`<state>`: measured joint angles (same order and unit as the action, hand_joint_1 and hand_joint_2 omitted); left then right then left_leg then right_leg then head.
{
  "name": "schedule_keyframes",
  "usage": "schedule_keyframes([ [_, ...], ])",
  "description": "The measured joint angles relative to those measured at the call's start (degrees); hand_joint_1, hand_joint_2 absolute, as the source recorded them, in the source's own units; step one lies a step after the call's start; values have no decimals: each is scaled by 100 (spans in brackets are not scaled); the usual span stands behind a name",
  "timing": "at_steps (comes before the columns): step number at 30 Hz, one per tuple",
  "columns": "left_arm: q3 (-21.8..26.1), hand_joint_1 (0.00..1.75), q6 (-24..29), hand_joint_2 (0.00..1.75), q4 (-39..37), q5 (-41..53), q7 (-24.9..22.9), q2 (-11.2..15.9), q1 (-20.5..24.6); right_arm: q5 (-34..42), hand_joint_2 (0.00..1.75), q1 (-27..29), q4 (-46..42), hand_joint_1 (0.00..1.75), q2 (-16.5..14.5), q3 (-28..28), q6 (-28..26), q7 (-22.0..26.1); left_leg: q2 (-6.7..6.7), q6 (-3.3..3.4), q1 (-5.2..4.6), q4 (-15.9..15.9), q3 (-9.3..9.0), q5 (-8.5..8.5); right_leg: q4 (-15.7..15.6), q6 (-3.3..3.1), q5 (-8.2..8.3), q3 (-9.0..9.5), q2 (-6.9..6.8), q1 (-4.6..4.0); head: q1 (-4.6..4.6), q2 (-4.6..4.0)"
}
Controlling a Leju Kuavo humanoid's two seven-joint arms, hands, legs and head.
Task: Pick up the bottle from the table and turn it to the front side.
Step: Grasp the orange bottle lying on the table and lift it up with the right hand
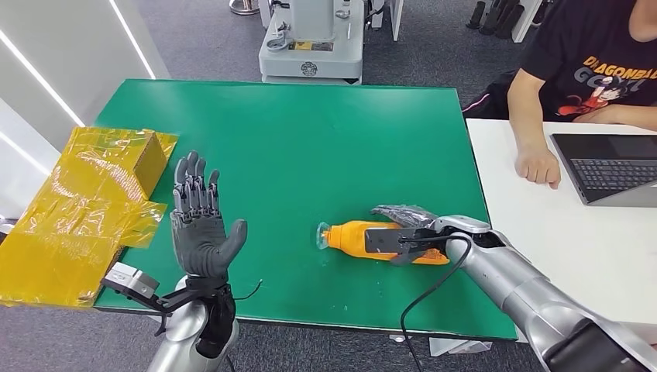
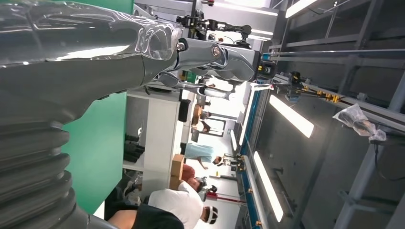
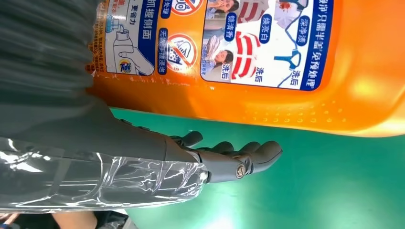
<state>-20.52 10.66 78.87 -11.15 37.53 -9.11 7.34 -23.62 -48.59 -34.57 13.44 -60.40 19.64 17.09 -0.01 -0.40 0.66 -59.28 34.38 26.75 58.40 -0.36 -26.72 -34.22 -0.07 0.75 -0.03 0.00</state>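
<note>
A green table [image 1: 310, 139] spreads before me, a white desk [image 1: 558, 232] butted against its right side, where a seated person [image 1: 589, 70] in a black printed shirt rests a hand [image 1: 538, 165] beside a laptop [image 1: 612, 167]. Crumpled yellow wrapping [image 1: 70, 209] lies over the table's left edge. The orange bottle [image 1: 364, 239] lies on its side near the table's front, its clear cap [image 1: 322, 235] pointing left. My right hand [image 1: 414, 232] is laid over the bottle's bottom end, though I cannot tell whether the fingers are truly clamped; in the right wrist view the printed label [image 3: 215, 38] faces the camera and my fingers [image 3: 248, 155] hang just beside the bottle. My left hand [image 1: 200, 225] stands raised over the table's front left, palm flat, fingers spread, holding nothing
</note>
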Motion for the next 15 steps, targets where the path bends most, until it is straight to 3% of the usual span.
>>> schedule_keyframes([
  [9,-13,0,-40,175,-52,1,-1,-1,15,-242,175,-47,101,0,44,-117,-156,-335,1,0,0,-7,-9,0,-2,2,2,13,0,0,0,0],
  [15,-27,0,-65,175,-58,20,-11,-10,15,-553,175,40,77,0,150,-113,-774,-536,0,1,0,-12,-9,0,-1,5,3,16,0,0,1,0],
])
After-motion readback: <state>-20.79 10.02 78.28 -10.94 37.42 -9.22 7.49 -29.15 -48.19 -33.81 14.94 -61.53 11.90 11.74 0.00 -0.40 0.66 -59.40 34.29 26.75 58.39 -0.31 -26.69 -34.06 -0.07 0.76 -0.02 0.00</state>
